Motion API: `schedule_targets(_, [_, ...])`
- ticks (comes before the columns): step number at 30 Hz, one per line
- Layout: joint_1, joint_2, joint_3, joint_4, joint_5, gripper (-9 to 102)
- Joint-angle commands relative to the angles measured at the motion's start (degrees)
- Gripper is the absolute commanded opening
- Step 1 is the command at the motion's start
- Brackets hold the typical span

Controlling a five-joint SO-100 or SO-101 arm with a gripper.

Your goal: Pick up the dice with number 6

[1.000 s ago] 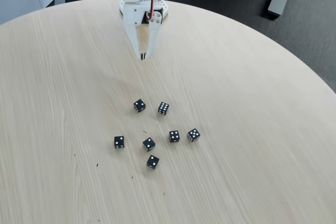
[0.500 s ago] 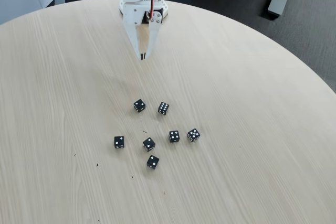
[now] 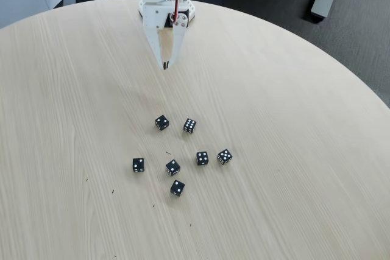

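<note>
While hanging well apart from the dice, gripper pinched shut, empty, tips down. Six-die toward the camera, slightly right, on desk. Beside another die.

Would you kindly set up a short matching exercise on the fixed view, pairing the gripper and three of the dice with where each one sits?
Things:
1. gripper
2. dice with number 6
3. leftmost die
4. nearest die

Places:
A. bottom of the cluster, closest to the camera
B. above the table, far side, clear of all dice
C. upper row of the cluster, right of another die
D. far left of the cluster

Pairs: 1-B, 2-C, 3-D, 4-A
</note>
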Motion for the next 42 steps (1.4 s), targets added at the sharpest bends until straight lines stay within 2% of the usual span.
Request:
schedule_targets(1, [0.3,-0.5,-0.4,-0.3,0.5,0])
schedule_targets(5, [0.6,-4.6,-1.0,-0.6,6.6,0])
schedule_targets(10, [0.2,-20.3,-7.8,-0.7,14.1,4])
schedule_targets(18, [0.2,-47.0,-32.2,-0.7,23.5,6])
schedule_targets(25, [0.4,-60.7,-52.3,-0.7,30.0,17])
schedule_targets(34, [0.4,-84.9,-69.5,-0.7,41.5,22])
schedule_targets(42, [1.1,-93.8,-78.3,-0.2,54.8,25])
